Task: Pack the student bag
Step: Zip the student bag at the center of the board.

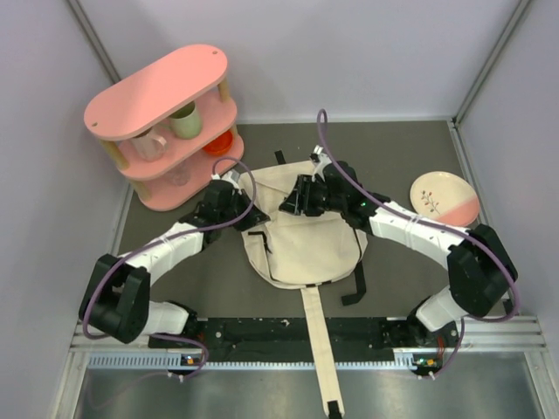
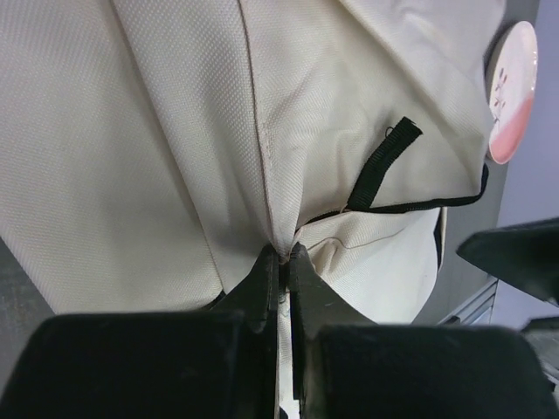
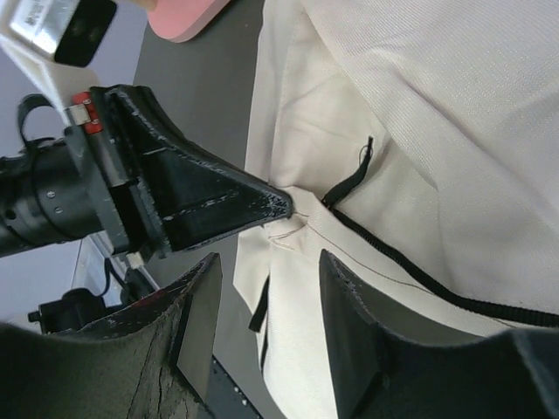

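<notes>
Cups (image 1: 183,120) are sitting on the shelf (image 1: 162,87). Left gripper (image 2: 281,260) is pinching a fold of the bag (image 1: 306,240), which is lying flat mid-table. Right gripper (image 3: 269,272) is hovering open beside that fold. Plate (image 1: 444,194) is lying outside. Judgement: the bag is only being opened, and packing is not yet begun.

Top view is lit evenly by diffuse overhead light; only soft, short shadows are cast beneath the pink shelf (image 1: 166,122), w/ mild sheen noted on the metal sill (image 1: 262,397). In both wrist views the student bag (image 2: 157,148) weave is rendered bright and sharp. The left gripper (image 2: 281,260) and right gripper (image 3: 269,262) bodies, close to lens, are recorded dark and blurred at btm edges.
</notes>
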`<action>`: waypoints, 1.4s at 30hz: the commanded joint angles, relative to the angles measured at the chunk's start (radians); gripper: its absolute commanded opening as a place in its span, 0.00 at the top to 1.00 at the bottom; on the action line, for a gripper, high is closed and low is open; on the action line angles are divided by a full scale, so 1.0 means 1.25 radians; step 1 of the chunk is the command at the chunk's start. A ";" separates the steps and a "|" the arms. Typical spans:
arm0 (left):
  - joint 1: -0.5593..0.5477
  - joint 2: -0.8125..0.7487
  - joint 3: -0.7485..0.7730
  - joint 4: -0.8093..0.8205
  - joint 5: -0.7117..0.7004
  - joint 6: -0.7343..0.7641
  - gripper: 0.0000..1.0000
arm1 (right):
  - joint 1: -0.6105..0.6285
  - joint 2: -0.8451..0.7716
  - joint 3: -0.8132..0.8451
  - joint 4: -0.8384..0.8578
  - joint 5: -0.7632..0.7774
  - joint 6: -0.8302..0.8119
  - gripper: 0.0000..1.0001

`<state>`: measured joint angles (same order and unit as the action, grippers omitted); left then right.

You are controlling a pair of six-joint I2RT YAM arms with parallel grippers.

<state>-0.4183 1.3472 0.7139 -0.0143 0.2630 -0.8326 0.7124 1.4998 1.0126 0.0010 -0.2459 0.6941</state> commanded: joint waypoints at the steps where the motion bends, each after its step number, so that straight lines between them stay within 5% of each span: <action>1: -0.005 -0.069 -0.002 0.045 0.047 0.029 1.00 | 0.015 0.024 0.059 0.005 0.016 -0.020 0.52; 21: -0.005 -0.110 -0.013 0.031 0.058 0.054 1.00 | 0.017 0.175 0.142 0.029 0.031 -0.034 0.68; 24: -0.005 -0.109 -0.013 0.032 0.061 0.054 1.00 | 0.017 0.173 0.141 0.032 0.031 -0.031 0.76; 28: -0.005 -0.112 -0.012 0.027 0.057 0.056 1.00 | 0.017 0.167 0.135 0.030 0.048 -0.032 1.00; 42: -0.005 -0.121 -0.012 0.015 0.046 0.064 1.00 | 0.018 0.117 0.071 0.088 0.078 -0.026 1.00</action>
<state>-0.4202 1.2514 0.6971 -0.0273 0.2760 -0.7712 0.7200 1.7004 1.1168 0.0391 -0.1638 0.6575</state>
